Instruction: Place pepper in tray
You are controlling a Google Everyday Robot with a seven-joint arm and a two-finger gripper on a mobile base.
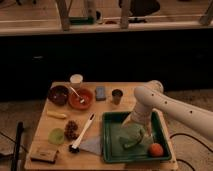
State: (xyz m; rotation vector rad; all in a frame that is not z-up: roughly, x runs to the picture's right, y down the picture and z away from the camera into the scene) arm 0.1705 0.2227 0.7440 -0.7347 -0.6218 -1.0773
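Lower right of frame: the dark green tray (104,140), with a pale green lump (124,142) on its floor. My gripper (141,132) is low inside the tray, over the lump's right edge; whether it is closed on anything I cannot tell. Just down and right of the gripper, in the tray's lower right corner, sits the pepper (156,149), as I take the round orange-red thing to be. It is within the rim and shows no long axis.

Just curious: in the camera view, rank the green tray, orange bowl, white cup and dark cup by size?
1. Green tray, by far.
2. Orange bowl.
3. White cup and dark cup look alike; the white one stands farther back, so unranked.
The gripper hangs inside the tray.
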